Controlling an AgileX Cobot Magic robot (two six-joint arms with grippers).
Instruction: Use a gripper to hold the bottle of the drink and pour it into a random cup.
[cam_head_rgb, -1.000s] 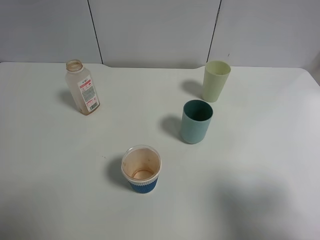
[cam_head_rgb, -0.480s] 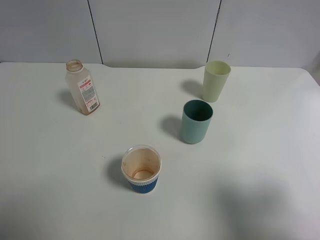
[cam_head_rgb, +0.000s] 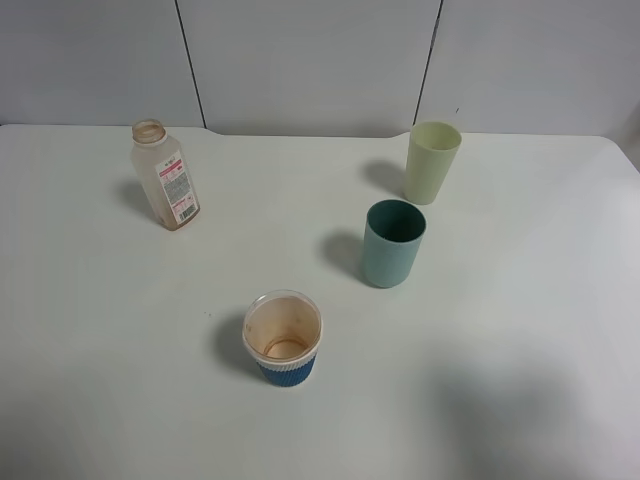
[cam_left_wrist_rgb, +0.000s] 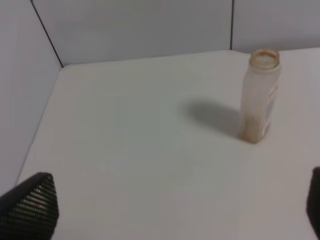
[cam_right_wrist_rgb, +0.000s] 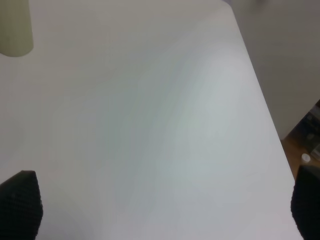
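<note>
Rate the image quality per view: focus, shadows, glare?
Exterior high: sharp and evenly lit; the bottle and the cup each cast a soft shadow to their left. Left wrist: mildly soft, the bottle is readable, and the left pincer's fingertips are dark corner blurs. Right wrist: washed-out, near-featureless table, with the pale tumbler cropped.

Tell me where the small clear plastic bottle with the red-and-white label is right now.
The bottle stands upright at the far left of the white table in the exterior high view, apart from all three cups; the blue ribbed paper cup is nearest.
</note>
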